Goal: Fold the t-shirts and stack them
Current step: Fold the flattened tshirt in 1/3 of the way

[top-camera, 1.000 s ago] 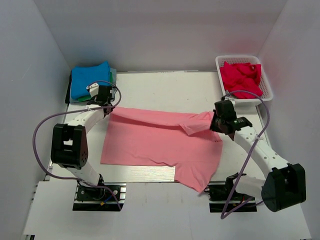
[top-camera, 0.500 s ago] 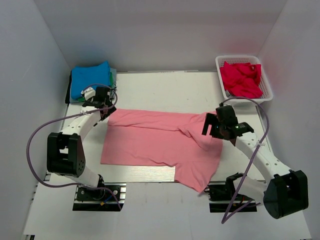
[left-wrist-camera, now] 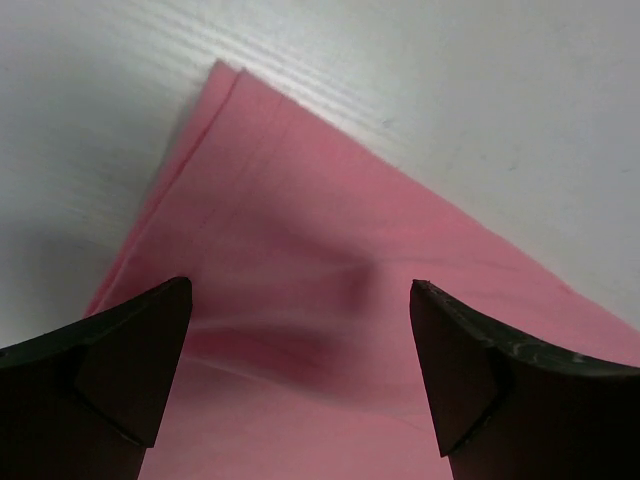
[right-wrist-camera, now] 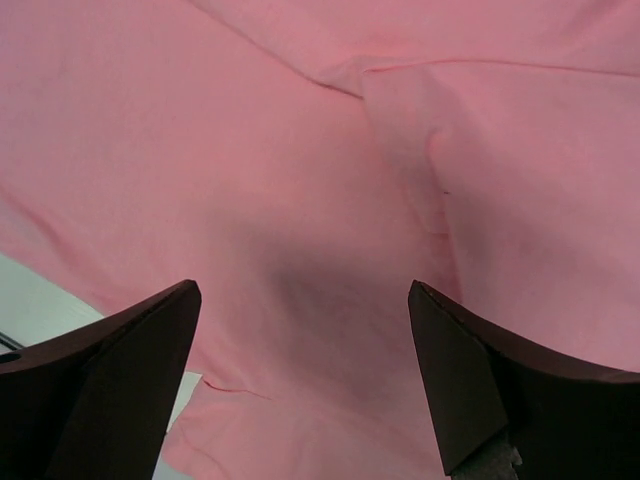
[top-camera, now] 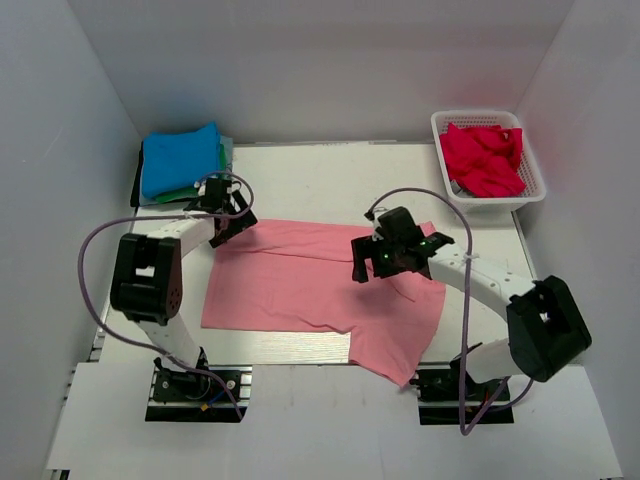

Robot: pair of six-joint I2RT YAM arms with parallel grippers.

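Half-folded salmon pink cotton tee (top-camera: 300, 285) lay under released left tool (left-wrist-camera: 300, 288) and right tool (right-wrist-camera: 305, 290); folded blue-green tee stack (top-camera: 180, 160) was done, crumpled crimson tee (top-camera: 482, 158) pending.

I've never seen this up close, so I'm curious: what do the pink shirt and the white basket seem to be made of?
The pink shirt looks like soft, matte knit fabric, probably cotton: it lies limp with gentle creases and doubled edges. The basket looks like rigid white plastic with a slight sheen, and its walls are an open lattice.
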